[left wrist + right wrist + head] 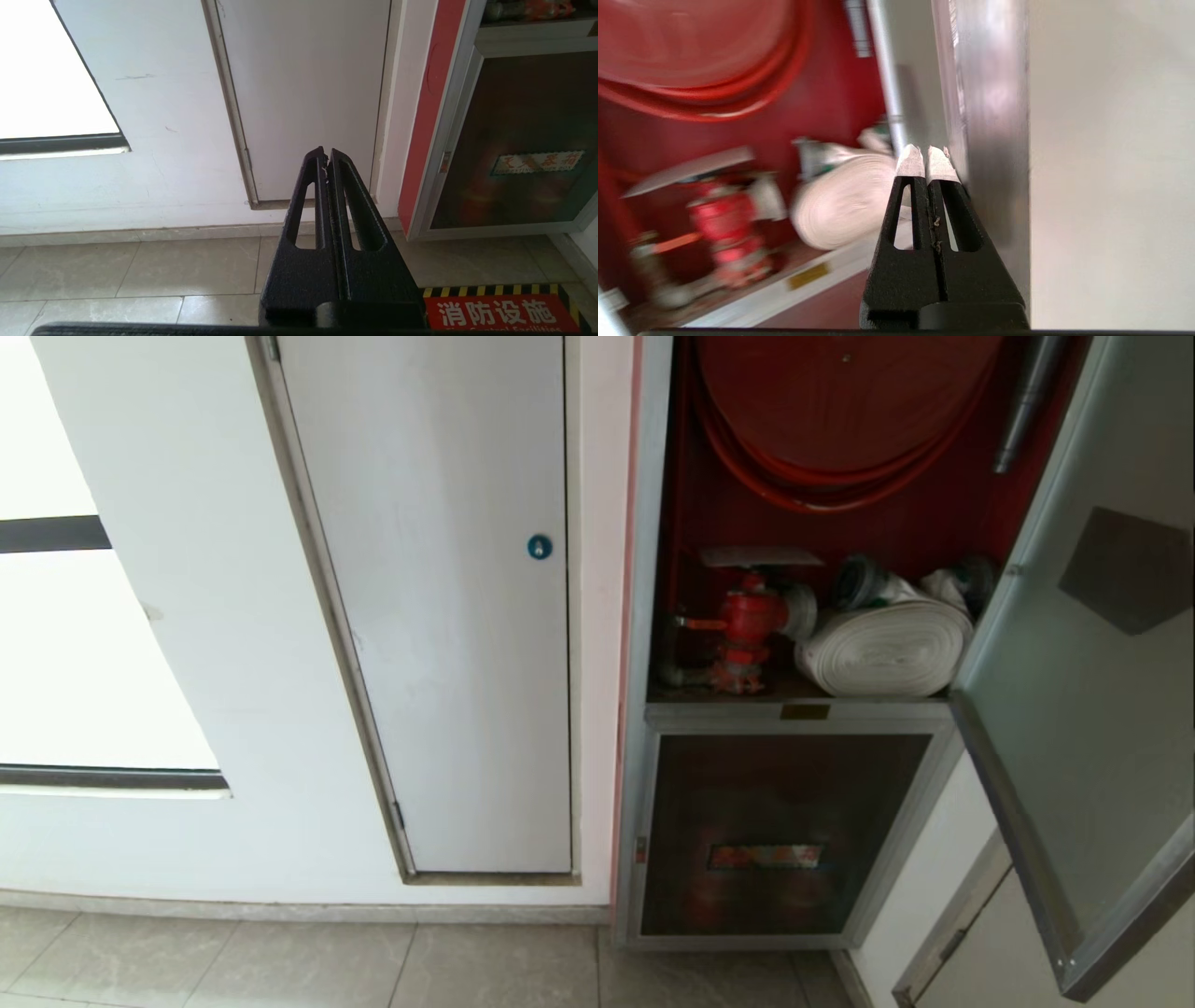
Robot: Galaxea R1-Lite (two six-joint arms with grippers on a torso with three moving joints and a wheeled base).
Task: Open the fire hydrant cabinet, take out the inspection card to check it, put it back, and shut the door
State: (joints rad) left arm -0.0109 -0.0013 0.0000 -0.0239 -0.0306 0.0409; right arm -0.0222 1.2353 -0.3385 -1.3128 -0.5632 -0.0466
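The right gripper (pixel 926 156), fingers pressed together and empty, is right beside the silver-framed tinted glass door's (pixel 990 116) edge.

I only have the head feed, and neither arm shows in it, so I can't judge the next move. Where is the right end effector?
Observer: The right end effector is shut and empty, with its tips right beside the silver frame edge of the open door. I cannot tell whether they touch.
Operator: And the left one?
Observer: The left end effector is shut and empty too. It is low down and points at the foot of the white panel door.
Operator: Is anything on the floor near the cabinet?
Observer: Yes, a red floor marking with white characters and a yellow-black striped edge lies in front of it.
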